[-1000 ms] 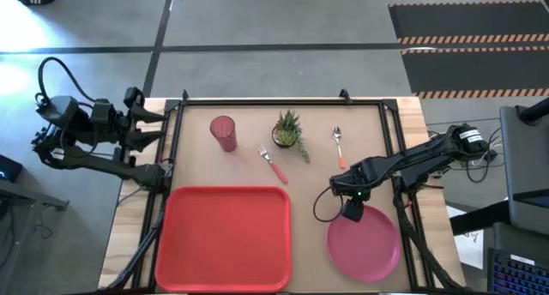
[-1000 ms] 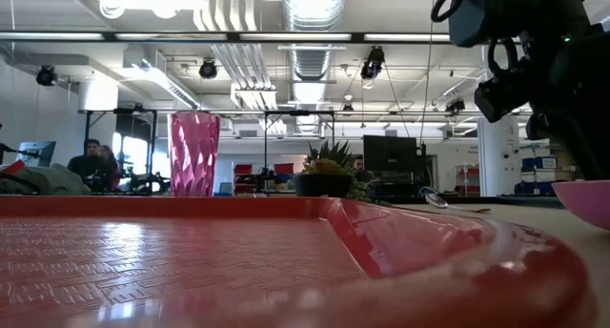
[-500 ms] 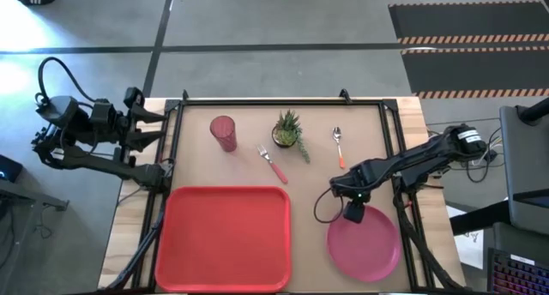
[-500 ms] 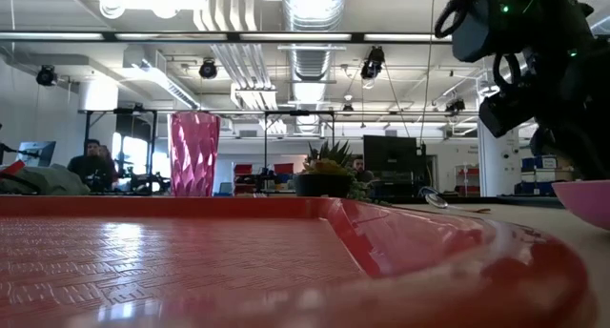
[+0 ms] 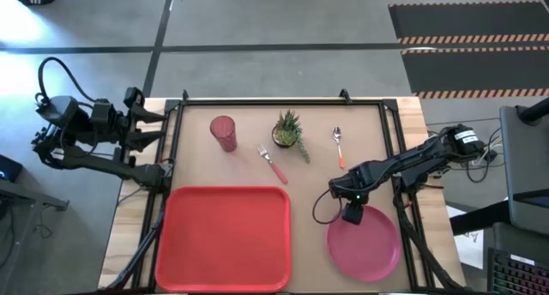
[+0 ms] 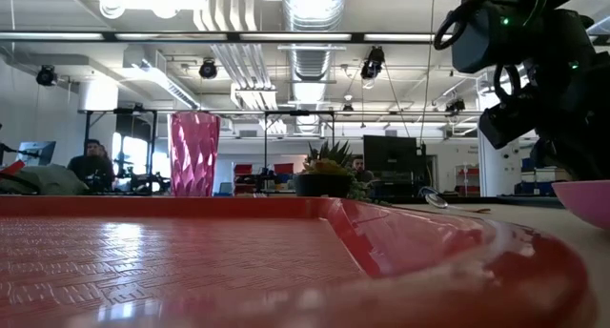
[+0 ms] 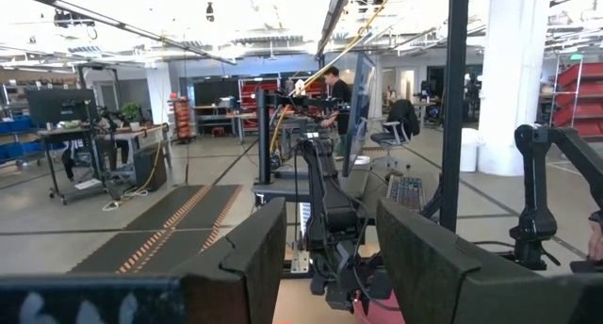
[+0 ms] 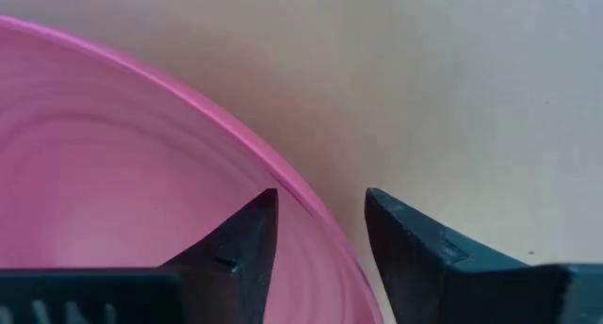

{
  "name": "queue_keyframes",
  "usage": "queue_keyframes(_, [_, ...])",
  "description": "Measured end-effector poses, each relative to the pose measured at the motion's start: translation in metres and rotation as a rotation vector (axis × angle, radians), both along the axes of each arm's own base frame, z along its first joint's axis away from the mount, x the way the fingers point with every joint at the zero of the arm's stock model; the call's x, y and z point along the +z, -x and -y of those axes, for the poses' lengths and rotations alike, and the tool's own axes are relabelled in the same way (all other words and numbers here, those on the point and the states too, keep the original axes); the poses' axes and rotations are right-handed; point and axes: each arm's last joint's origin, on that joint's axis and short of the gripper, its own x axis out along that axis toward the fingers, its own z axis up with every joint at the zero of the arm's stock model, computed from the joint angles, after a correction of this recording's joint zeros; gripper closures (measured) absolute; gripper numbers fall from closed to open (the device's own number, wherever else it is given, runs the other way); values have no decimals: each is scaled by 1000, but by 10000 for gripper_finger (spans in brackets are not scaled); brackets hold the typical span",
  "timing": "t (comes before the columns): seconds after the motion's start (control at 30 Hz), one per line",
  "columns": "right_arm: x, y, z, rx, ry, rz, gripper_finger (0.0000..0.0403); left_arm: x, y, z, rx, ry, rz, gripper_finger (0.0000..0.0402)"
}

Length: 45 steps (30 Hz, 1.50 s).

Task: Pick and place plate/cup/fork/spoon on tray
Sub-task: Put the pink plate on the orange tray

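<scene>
The pink plate (image 5: 369,243) lies flat at the table's near right, to the right of the red tray (image 5: 225,189). My right gripper (image 5: 352,216) is open and points down over the plate's far-left rim (image 8: 300,200). One finger stands over the plate's inside and the other over the bare table outside it; I cannot tell whether they touch. The cup (image 5: 223,132) stands upright at the far left. The fork (image 5: 273,164) and the spoon (image 5: 339,146) lie flat on the table. My left gripper (image 5: 161,128) is open and waits off the table's far left corner.
A small potted green plant (image 5: 288,130) stands between the fork and the spoon at the far middle. Black frame rails run along the table's left, right and far edges. Bare tabletop lies between the tray and the plate.
My right gripper has gone down a little toward the plate's far-left rim, its fingers still apart. The plate has stayed where it was.
</scene>
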Motion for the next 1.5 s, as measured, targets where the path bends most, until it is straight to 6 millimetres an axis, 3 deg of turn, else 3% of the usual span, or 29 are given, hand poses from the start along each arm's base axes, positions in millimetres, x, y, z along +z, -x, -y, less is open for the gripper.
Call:
queue_keyframes(0.23, [0,0,-1,58,-17,23,372,0,0,0,0,0,0,252])
queue_keyframes(0.33, [0,-3,-1,54,-19,49,389,0,0,0,0,0,0,252])
queue_keyframes(0.7, [8,-20,-2,-76,25,212,394,0,0,0,0,-1,0,252])
queue_keyframes(0.93, [43,-30,0,-125,109,387,395,0,0,0,1,-1,-1,252])
queue_keyframes(1.27, [113,-39,2,-178,188,671,395,-1,0,0,1,-2,-5,252])
queue_keyframes(1.5, [122,-72,-3,-111,196,718,395,-1,0,0,1,-2,-5,252])
